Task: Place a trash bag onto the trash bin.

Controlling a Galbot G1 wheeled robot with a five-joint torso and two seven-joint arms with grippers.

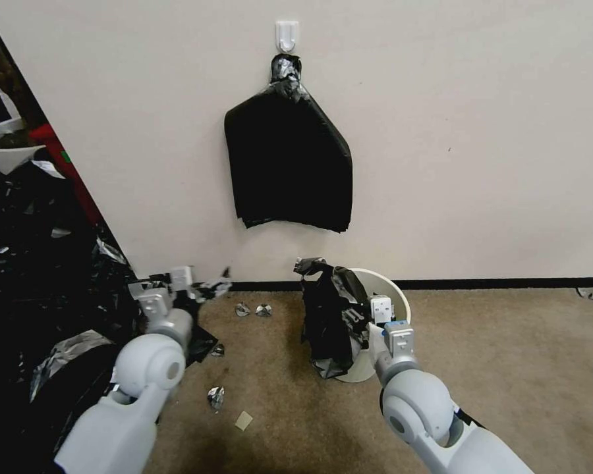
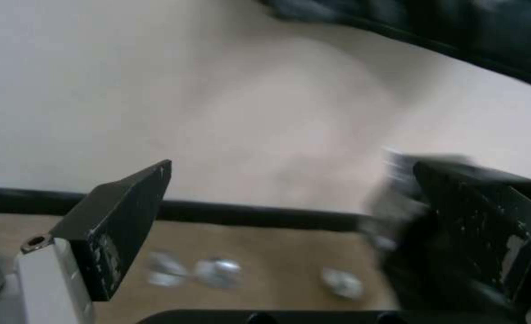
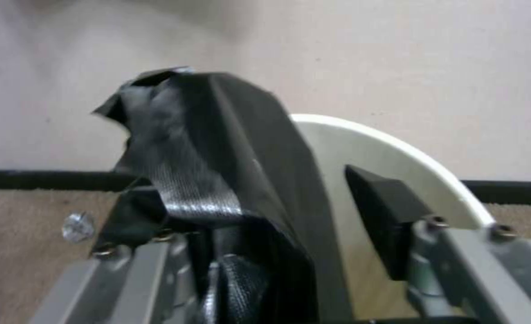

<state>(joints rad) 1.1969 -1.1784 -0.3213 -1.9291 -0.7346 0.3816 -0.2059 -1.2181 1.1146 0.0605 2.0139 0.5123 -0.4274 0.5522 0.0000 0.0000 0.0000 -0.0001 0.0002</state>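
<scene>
Against the wall, the trash bin (image 1: 387,289) stood on carpet with the trash bag (image 1: 329,316) draped over its left rim. From the left wrist, the left claw (image 2: 313,225) gaped empty; no writing was legible. From the right wrist, the right claw (image 3: 271,211) stood apart, bag film (image 3: 217,171) over one finger.

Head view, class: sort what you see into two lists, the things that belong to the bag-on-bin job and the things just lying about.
Job:
- trash bag, draped over the bin's left rim
- trash bin, on the carpet by the wall
- right gripper, open at the bin's mouth

Lying about:
- black bundle on the wall hook
- plastic heap, at left
- foil scraps on the carpet
- left gripper, open, off left
</scene>
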